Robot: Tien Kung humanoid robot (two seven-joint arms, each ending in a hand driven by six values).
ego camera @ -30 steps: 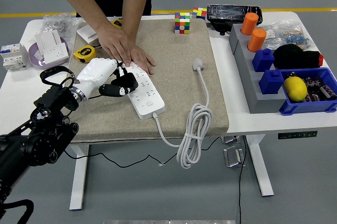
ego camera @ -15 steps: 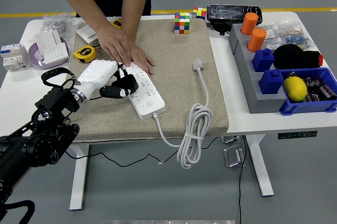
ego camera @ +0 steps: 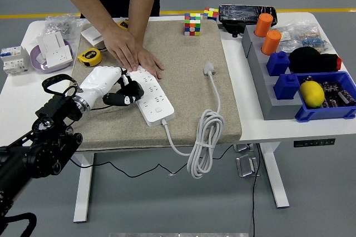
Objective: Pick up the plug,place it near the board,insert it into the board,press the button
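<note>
the white plug (ego camera: 208,69), right of the power strip (ego camera: 150,96), looks light and rigid on its flexible cord, best pinched at the body, while the left hand (ego camera: 108,84) hangs curled and empty over the strip.

Clutter around the beige felt mat (ego camera: 183,75) on the white table (ego camera: 245,114)

A multicoloured puzzle cube (ego camera: 192,24) is set at the mat's far edge. A yellow tape measure (ego camera: 89,56) is seen on the mat's left edge. Two orange cylinders (ego camera: 267,33) are stood on a grey stepped block (ego camera: 267,89), and a yellow lemon (ego camera: 311,93) is held in a blue plastic bin (ego camera: 328,106).
</note>
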